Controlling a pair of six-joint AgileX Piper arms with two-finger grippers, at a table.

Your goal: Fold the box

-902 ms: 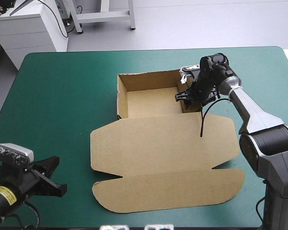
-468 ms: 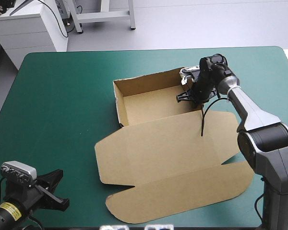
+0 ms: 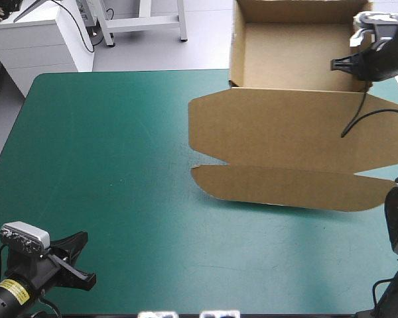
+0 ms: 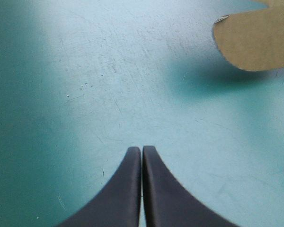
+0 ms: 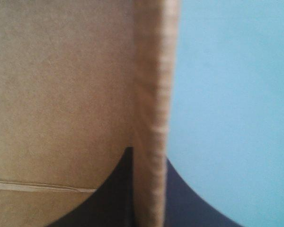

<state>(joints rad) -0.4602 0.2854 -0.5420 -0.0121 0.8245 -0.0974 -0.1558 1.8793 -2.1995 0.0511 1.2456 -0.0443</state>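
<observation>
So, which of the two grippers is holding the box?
The right gripper: shut on a wall of the box. The left gripper is shut on nothing, over bare cover.

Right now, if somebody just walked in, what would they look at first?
The big brown box, hanging in the air over the far right part of the teal-green table, its tray open and its flat lid hanging down. The right gripper holds it, black fingers pinching the tray's side wall. Down at the near left corner, the left gripper sits shut, holding nothing.
</observation>
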